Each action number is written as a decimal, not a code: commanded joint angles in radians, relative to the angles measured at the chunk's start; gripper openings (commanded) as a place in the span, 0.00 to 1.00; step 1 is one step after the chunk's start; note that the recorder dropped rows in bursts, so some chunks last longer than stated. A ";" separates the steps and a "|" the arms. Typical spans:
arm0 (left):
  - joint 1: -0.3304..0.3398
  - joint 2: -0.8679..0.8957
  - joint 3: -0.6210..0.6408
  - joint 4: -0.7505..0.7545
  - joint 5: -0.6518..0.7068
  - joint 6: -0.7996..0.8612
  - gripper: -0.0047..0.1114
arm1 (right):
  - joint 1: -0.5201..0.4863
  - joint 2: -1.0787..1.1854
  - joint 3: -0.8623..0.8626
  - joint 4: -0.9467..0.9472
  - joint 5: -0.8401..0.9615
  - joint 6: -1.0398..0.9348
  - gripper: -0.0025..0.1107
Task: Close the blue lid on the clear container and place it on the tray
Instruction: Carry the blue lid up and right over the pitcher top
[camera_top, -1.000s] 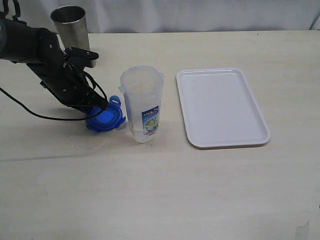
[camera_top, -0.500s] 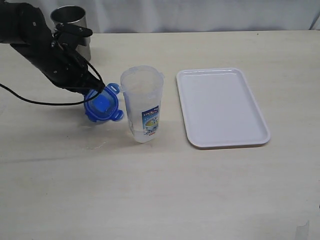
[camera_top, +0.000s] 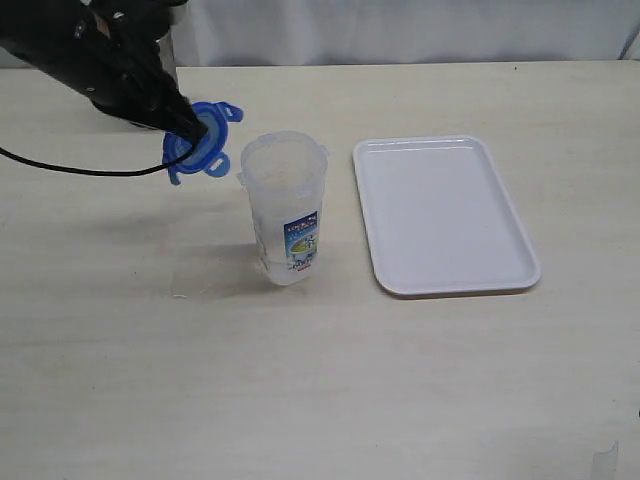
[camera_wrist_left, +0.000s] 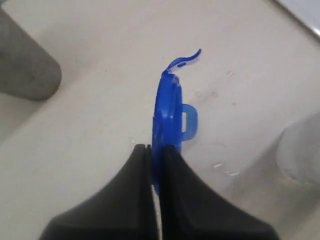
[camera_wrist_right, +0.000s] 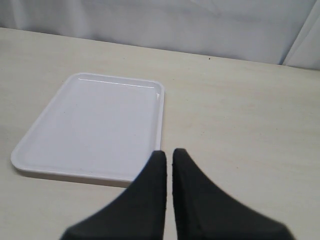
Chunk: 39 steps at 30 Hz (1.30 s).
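Now the lid (camera_top: 205, 140) hangs on edge, just beside the container's (camera_top: 285, 210) open mouth.
Left pincer (camera_top: 190, 128) is pinching the lid by its rim, clear of the counter (camera_top: 400, 380). The container stands upright to its right in the exterior view, with the tray (camera_top: 445, 215) beyond it and bare. The left arm is much the nearer. The lid probably has to be turned flat before it can seat. The left wrist view alone shows the lid edge-on between the jaws, flaps sticking out. The exterior view alone shows its height against the mouth. Right pincer (camera_wrist_right: 169, 152) is slightly open, empty, near the tray.
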 joint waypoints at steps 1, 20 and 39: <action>-0.083 -0.040 -0.005 0.163 -0.087 -0.100 0.04 | -0.002 -0.004 0.001 0.003 0.001 0.002 0.06; -0.445 -0.040 -0.005 1.204 0.150 -0.799 0.04 | -0.002 -0.004 0.001 0.003 0.001 0.002 0.06; -0.662 -0.040 -0.005 1.311 0.360 -0.721 0.04 | -0.002 -0.004 0.001 0.003 0.001 0.002 0.06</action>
